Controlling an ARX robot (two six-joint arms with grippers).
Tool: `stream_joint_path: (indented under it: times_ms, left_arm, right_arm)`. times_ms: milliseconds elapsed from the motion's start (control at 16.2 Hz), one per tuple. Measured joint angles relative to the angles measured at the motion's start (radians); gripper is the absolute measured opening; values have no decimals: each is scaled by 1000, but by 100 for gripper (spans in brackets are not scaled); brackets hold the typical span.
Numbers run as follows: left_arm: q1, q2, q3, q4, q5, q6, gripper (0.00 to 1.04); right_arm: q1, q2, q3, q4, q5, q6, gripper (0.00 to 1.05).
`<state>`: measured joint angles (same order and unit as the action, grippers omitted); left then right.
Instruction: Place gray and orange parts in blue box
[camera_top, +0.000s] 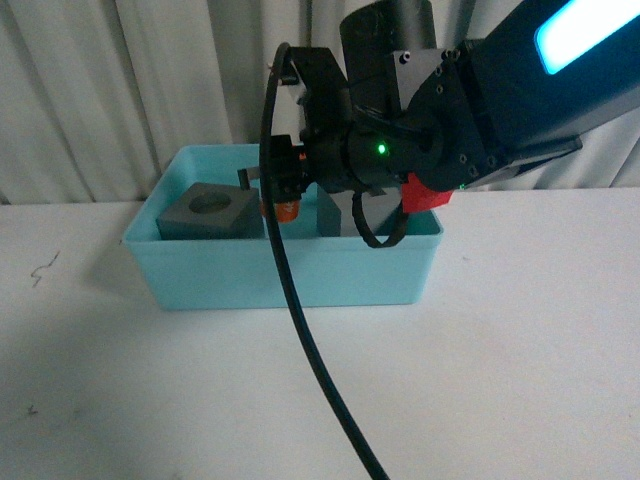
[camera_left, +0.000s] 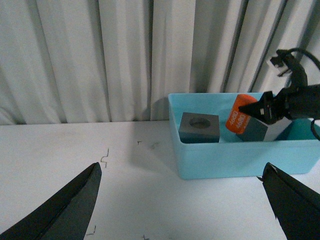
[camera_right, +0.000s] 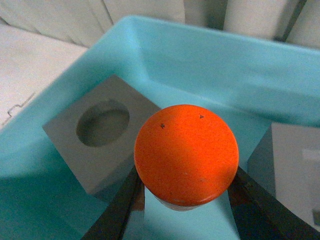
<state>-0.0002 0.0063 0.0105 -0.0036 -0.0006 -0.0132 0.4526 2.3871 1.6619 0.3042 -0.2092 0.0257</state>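
Observation:
The blue box (camera_top: 300, 275) stands at the back of the white table. Inside it lie a gray cube with a round recess (camera_top: 208, 212) on the left and a second gray cube (camera_top: 340, 215) further right. My right gripper (camera_top: 285, 205) hangs over the box between the two cubes, shut on the orange cylinder (camera_right: 186, 154). From the left wrist view the orange cylinder (camera_left: 239, 120) with white lettering shows above the box (camera_left: 240, 157), beside the recessed cube (camera_left: 200, 127). My left gripper (camera_left: 182, 200) is open over bare table, short of the box.
White pleated curtains (camera_top: 130, 90) hang right behind the box. A black cable (camera_top: 310, 340) drops from the right arm across the front of the table. Small dark marks (camera_left: 105, 160) dot the tabletop left of the box.

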Motion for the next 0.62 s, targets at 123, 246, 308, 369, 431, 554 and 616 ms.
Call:
stream_joint_path:
  times_ms: [123, 246, 308, 369, 431, 554, 616]
  left_arm:
    - [0, 0, 0, 0, 0, 0, 98]
    - [0, 0, 0, 0, 0, 0, 98]
    - [0, 0, 0, 0, 0, 0, 98]
    - [0, 0, 0, 0, 0, 0, 98]
    - [0, 0, 0, 0, 0, 0, 98]
    - [0, 0, 0, 0, 0, 0, 98]
    - [0, 0, 0, 0, 0, 0, 98]
  right_arm:
    - [6, 21, 3, -26, 11, -5, 42]
    - [6, 36, 20, -35, 24, -17, 42]
    - [5, 47, 30, -41, 24, -18, 42]
    - [5, 60, 40, -51, 27, -21, 42]
    - [5, 71, 49, -64, 28, -26, 42]
    - [5, 83, 63, -75, 31, -29, 42]
    - [5, 85, 73, -79, 32, -37, 42]
